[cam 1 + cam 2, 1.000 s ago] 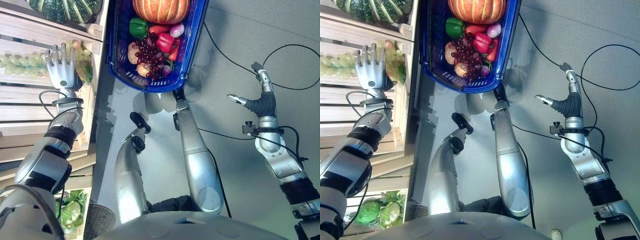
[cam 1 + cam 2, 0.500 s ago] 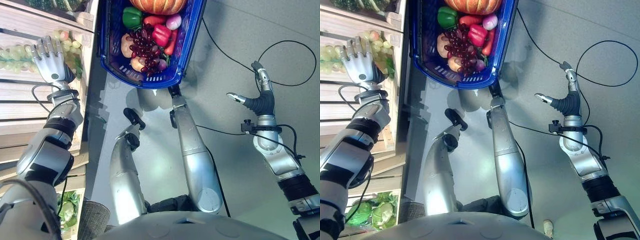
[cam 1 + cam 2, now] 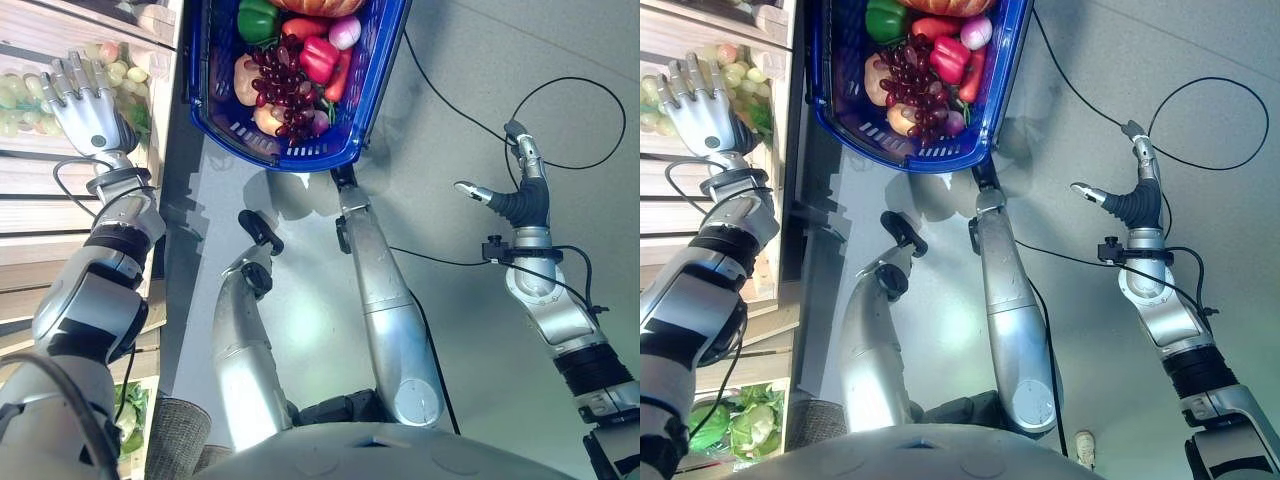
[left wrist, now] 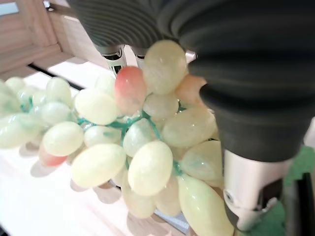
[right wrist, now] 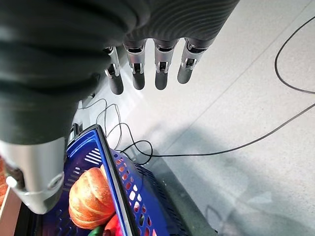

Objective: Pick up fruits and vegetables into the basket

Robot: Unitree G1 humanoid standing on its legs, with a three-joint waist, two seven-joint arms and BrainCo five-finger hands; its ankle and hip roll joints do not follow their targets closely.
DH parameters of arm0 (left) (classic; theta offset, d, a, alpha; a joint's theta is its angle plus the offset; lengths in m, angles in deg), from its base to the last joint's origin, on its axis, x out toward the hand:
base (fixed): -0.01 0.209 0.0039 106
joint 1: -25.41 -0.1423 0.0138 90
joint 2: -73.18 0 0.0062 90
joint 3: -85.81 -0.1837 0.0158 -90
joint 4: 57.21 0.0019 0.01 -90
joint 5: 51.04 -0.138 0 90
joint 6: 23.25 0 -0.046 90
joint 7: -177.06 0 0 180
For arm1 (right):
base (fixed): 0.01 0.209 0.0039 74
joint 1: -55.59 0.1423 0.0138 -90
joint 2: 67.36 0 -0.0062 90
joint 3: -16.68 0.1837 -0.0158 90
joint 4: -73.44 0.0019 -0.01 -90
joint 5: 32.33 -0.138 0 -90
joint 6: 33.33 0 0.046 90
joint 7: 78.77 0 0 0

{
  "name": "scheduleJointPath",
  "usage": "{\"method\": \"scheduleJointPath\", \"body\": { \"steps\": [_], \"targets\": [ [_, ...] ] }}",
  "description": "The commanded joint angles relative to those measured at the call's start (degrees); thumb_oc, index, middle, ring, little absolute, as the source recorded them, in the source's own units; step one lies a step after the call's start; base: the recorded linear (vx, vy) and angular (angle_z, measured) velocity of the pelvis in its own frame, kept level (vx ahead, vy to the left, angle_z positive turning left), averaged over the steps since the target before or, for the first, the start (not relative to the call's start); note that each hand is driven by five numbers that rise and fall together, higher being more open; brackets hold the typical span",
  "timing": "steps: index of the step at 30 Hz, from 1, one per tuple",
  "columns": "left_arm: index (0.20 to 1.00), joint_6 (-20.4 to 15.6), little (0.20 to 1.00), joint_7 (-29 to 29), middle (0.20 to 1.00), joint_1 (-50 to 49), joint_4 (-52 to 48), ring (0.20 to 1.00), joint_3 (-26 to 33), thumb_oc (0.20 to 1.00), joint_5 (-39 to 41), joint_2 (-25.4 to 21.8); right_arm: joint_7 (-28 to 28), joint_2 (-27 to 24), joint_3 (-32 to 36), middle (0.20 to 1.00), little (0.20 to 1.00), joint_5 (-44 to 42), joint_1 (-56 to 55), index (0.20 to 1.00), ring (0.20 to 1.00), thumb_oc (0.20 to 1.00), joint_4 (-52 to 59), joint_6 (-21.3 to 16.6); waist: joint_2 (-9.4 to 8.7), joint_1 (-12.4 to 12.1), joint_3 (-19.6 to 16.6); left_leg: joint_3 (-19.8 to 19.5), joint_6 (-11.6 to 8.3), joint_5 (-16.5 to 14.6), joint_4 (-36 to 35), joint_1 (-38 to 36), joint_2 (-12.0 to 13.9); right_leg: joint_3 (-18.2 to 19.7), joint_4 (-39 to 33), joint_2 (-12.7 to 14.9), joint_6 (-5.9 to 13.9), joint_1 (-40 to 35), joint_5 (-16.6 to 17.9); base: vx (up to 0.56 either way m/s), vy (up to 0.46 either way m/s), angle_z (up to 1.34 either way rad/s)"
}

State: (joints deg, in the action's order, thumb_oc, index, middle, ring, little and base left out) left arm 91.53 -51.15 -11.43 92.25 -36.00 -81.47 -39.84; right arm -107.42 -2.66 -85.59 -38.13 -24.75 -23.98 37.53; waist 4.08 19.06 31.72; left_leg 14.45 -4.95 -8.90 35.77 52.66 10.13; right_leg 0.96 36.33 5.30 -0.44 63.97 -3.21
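While the blue basket (image 3: 375,95) sits on the floor w/ produce already in it, the action's over on the robot's left: the left hand (image 3: 85,105) is up at the wooden shelf (image 3: 40,215), right over a bunch of pale green grapes (image 3: 25,95).

Key relation: the grapes lie directly under and just past the fingertips, and the bunch looks to run lengthwise along the shelf board, away from the basket. So the fingers seem to cross the near end of the cluster, by the pink-tinged grapes. In the left wrist view the grapes (image 4: 133,147) sit close up under the palm, green stem threading thru the middle; whether they touch the palm, can't tell.

Fingers on the left: straight, slightly fanned, not curled round anything. Open and holding nothing, by the look of it. Judging from this, the grasp isn't made yet; next it needs a curl round the clump near the stem, since loose grapes could slip or swing.

Right hand (image 3: 510,185) is well apart, out over bare grey floor (image 3: 480,330), fingers extended and relaxed, thumb splayed, empty. Left is far nearer the grapes.

Basket holds dark purple grapes (image 3: 285,85), a red pepper (image 3: 322,58), a green pepper (image 3: 256,18) and a pumpkin (image 5: 91,197).
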Motion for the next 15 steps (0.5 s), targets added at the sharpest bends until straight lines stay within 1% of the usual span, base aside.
{"method": "scheduleJointPath", "body": {
  "steps": [1,4,9,15],
  "targets": [
    [0.2,1.21,0.2,0.93,0.2,-1.73,3.81,0.2,-0.18,0.2,3.56,-4.48,-2.08,2.17,-1.21,1.0,1.0,-2.39,0.68,1.0,1.0,1.0,0.14,-3.48,-3.19,-0.31,-1.93,-0.11,2.24,-4.26,3.68,3.92,-0.76,0.83,1.45,-0.91,4.09,0.79,-3.72,0.0,0.0,0.0],
    [0.2,-0.02,0.2,3.2,0.2,-0.63,4.59,0.2,-0.61,0.2,4.52,-4.63,-1.81,2.1,-1.24,1.0,1.0,-2.8,1.11,1.0,1.0,1.0,-0.31,-3.63,-3.42,-0.3,-1.93,-0.31,2.3,-4.38,3.86,4.09,-0.78,0.68,1.63,-1.0,4.01,0.96,-3.68,0.0,0.0,0.0],
    [0.2,-0.68,0.2,3.47,0.2,-0.65,4.86,0.2,-0.65,0.2,6.05,-4.52,-1.64,2.0,-1.09,1.0,1.0,-2.36,1.27,1.0,1.0,1.0,-0.56,-3.8,-3.42,-0.32,-1.93,-0.4,2.22,-4.28,3.66,3.86,-0.85,0.62,1.54,-0.93,4.03,0.84,-3.54,0.0,0.0,0.0],
    [0.2,-1.38,0.2,2.79,0.2,-1.55,4.93,0.2,0.39,0.2,9.83,-4.68,-1.96,1.71,-0.78,1.0,1.0,-0.94,1.21,1.0,1.0,1.0,-0.18,-3.46,-3.3,-0.36,-1.93,-0.34,2.06,-4.18,3.37,2.96,-0.79,0.51,1.26,-0.67,3.96,0.11,-3.57,0.0,0.012,0.0]
  ]
}}
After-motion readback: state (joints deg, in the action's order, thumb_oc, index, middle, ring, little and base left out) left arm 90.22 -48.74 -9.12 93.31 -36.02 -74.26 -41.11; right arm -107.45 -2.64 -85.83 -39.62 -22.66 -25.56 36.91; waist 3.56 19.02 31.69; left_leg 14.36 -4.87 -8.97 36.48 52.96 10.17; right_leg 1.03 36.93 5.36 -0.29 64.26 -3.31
